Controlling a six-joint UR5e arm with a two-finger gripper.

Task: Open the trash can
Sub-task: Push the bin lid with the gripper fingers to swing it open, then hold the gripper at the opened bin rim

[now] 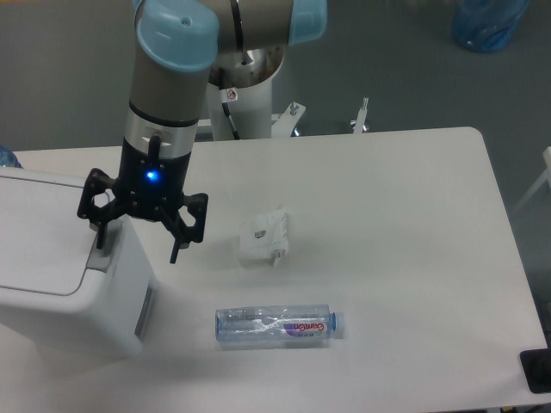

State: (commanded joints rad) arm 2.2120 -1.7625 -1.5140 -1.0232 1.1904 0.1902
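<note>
The pincer (138,248) hangs with its two black fingers spread wide and holding nothing; one fingertip (100,243) is over the grey tab (101,257) at the right edge of the trash can's lid, and whether it touches the tab cannot be told, while the other points down at the counter just right of the can. Its body is black, angular metal with a small blue light glowing at the middle, mounted on a smooth silver-grey arm (168,95) with a pale blue rounded cap at the joint.

The trash can (65,280) sits at the left edge of the counter, partly cut off by the frame. It is one boxy white plastic bin with rounded corners, a flat matte lid lying shut, and a rectangular recess on its right side wall.

Right of the pincer lies one crumpled white packet (263,236), creased and irregular, with a small dark mark on top. Nearer the front edge lies one clear plastic bottle (275,324) on its side, ribbed, with a red and blue label and its pale cap pointing right. The two are apart from each other and from the can.

The counter (405,232) is a smooth white top with rounded corners. Behind it is a grey floor, the arm's white pedestal (250,107), and a blue bag (486,23) at the top right corner.
</note>
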